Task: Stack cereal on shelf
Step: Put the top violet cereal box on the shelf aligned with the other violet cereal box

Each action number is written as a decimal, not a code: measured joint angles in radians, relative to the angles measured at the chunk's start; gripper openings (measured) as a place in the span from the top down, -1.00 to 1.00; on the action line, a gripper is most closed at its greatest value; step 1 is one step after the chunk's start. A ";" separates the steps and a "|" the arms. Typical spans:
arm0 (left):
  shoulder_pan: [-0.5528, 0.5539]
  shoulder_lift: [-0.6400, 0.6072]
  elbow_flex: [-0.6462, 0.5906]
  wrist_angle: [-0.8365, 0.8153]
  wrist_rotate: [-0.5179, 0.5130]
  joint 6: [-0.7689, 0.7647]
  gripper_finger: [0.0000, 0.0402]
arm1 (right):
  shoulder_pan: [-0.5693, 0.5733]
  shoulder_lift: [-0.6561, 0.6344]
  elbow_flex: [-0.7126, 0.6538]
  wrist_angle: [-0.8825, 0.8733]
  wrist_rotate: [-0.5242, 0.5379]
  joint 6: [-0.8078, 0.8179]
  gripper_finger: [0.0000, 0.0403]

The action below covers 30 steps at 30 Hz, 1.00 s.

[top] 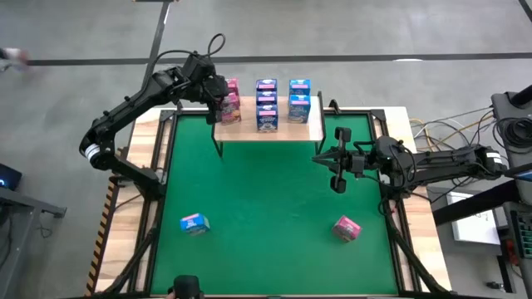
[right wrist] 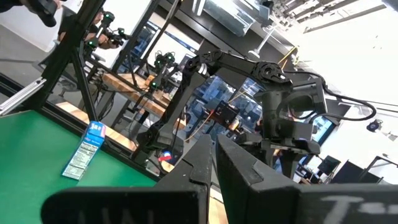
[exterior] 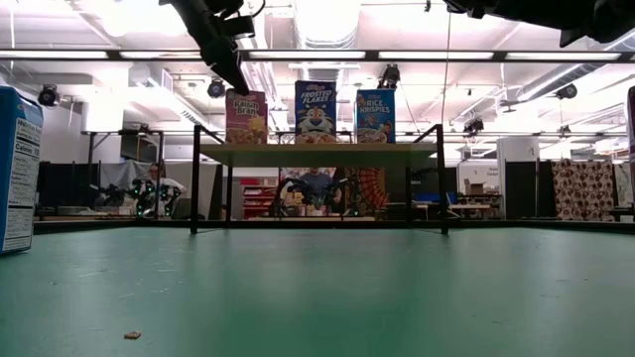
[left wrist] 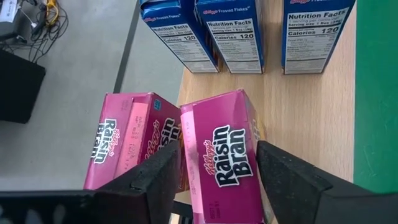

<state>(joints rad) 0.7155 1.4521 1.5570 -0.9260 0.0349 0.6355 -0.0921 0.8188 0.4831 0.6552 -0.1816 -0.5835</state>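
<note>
The light-wood shelf [top: 283,133] stands at the green mat's far edge and carries several cereal boxes standing upright. Two are pink Raisin Bran boxes [top: 231,108] at its left end; the blue boxes [top: 267,105] are in the middle and to the right. My left gripper [top: 218,98] is open, just above the nearer pink box [left wrist: 224,155], with a finger on either side of it. In the low view its fingertips [exterior: 236,81] end just over the box top [exterior: 246,95]. A blue box [top: 194,223] and a pink box [top: 347,227] lie on the mat. My right gripper [top: 320,158] is shut and hovers right of the shelf.
The shelf [left wrist: 311,118] keeps bare wood at its right end and along its near edge. The green mat [top: 266,199] is open between the shelf and the two loose boxes. The blue loose box [right wrist: 84,152] also shows in the right wrist view. Wooden table borders and cables lie to the right.
</note>
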 joint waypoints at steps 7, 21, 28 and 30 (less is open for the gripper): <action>-0.012 -0.013 0.037 -0.024 -0.001 0.000 -0.13 | 0.000 0.000 0.000 0.000 0.000 0.000 0.94; -0.180 -0.030 0.114 -0.330 -0.006 -0.252 0.20 | 0.000 0.000 0.000 0.000 0.000 0.000 0.94; -0.240 -0.047 -0.022 -0.277 -0.228 -0.310 0.69 | 0.000 0.000 0.000 0.000 0.000 0.000 0.94; -0.237 -0.047 -0.064 -0.246 -0.275 -0.313 0.80 | 0.000 0.000 0.000 0.000 0.000 0.000 0.94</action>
<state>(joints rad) 0.4781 1.4048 1.4927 -1.1723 -0.2401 0.3229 -0.0918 0.8188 0.4828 0.6556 -0.1814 -0.5835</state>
